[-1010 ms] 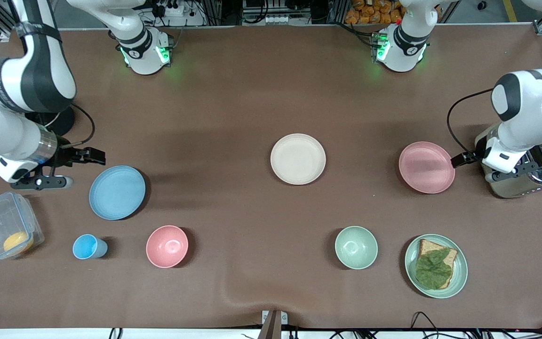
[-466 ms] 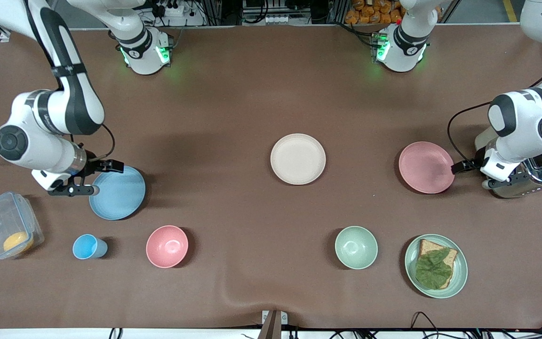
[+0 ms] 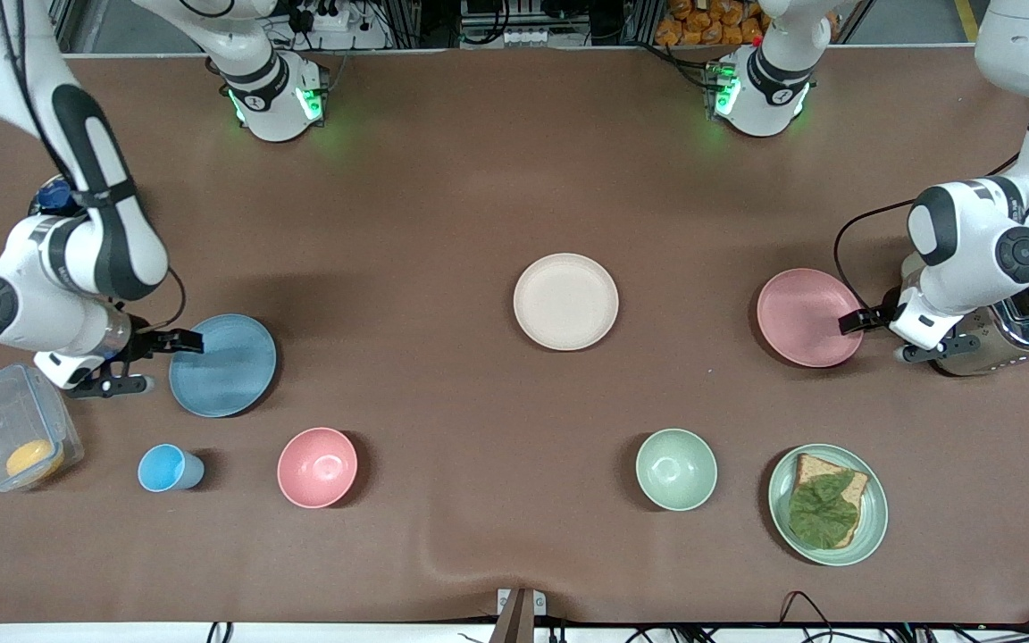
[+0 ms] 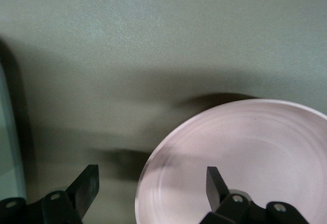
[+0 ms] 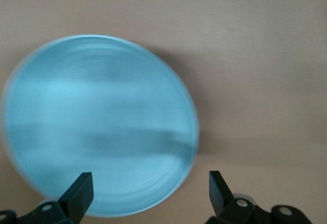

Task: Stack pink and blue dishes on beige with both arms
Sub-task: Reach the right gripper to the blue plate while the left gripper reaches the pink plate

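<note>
Left gripper point(image 3: 872, 335): jaws standing wide apart and holding nothing, straddling the pink plate's point(image 3: 805, 317) rim at its 3 o'clock edge in the front view; one finger point(image 4: 217, 185) is reaching over the plate, the other point(image 4: 87, 188) is sitting over bare cloth.
Right gripper point(image 3: 157, 362): fingers spreading wide and empty, sitting at the blue plate's point(image 3: 224, 364) 9 o'clock edge; whether they are touching the rim cannot be told.
Near row: lidded box point(image 3: 10, 438), blue cup point(image 3: 166, 468), pink bowl point(image 3: 317, 467), green bowl point(image 3: 676, 469) and green plate with bread point(image 3: 827, 505) are lying nearer the front camera than the three task plates, each well apart from them.
Beige plate point(image 3: 565, 301): lying mid-table between the blue and pink plates, with bare brown cloth showing all round it.
Crowded edge: toaster point(image 3: 1015, 335) is standing just beside the left gripper, at 3 o'clock of the pink plate.
Table point(image 3: 479, 161): cloth toward 12 o'clock is running bare to the arm bases.
</note>
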`<state>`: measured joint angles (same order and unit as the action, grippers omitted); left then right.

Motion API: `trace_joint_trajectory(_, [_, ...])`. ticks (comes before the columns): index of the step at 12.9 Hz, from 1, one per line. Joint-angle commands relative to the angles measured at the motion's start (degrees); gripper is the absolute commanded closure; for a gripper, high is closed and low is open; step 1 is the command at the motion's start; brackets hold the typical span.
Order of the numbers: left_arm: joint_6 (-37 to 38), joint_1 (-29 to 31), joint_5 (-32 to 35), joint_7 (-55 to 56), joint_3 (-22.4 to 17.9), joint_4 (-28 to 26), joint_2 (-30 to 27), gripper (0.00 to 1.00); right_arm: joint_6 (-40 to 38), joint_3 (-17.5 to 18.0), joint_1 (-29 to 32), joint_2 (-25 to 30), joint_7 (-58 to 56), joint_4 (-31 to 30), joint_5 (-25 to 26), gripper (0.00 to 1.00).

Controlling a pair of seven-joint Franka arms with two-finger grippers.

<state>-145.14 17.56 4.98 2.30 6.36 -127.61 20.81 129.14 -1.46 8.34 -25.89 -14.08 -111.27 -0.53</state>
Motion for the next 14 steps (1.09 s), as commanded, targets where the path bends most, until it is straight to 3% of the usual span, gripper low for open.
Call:
trace_joint_trajectory(1, [-1.55,0.37,0.46,0.07,0.32,0.43,1.60,0.15,-0.55,0.93,1.76,-7.06,-2.34,7.28,-0.52,0.00])
trace_joint_trajectory(5, [-1.64,0.37,0.46,0.16,0.32,0.61,2.30,0.44,-0.47,0.93,2.38,-9.97,-2.79,7.91,-0.70,0.00])
trace_joint_trajectory(6, [-1.64,0.29,0.46,0.16,0.32,0.61,2.31,0.55,-0.47,1.02,2.55,-10.06,-2.79,7.91,-0.79,0.00])
trace_joint_trajectory(7, [-1.64,0.02,0.46,0.16,0.32,0.70,2.13,0.81,-0.47,1.02,2.64,-10.06,-2.79,7.91,-0.79,0.00])
trace_joint_trajectory(8, [-1.55,-0.07,0.46,0.16,0.41,0.70,1.87,1.00,-0.47,1.02,2.73,-10.06,-2.79,7.91,-0.79,0.00])
trace_joint_trajectory(9, [-1.55,0.02,0.46,0.16,0.41,0.78,1.61,1.00,-0.47,1.02,2.82,-10.06,-2.79,7.91,-0.79,0.00])
trace_joint_trajectory(11, [-1.38,0.54,0.38,0.07,0.85,0.70,-0.58,1.00,-0.47,1.02,2.91,-10.41,-2.97,7.82,-1.92,0.95])
trace_joint_trajectory(12, [-0.94,0.55,0.38,-0.01,1.29,0.70,-2.42,1.00,-0.47,1.02,2.91,-10.41,-4.01,7.82,-3.15,1.00])
trace_joint_trajectory(14, [2.99,0.55,0.29,-0.02,2.77,0.87,-7.16,1.00,-0.47,0.93,3.08,-10.50,-7.18,7.82,-4.73,1.00])
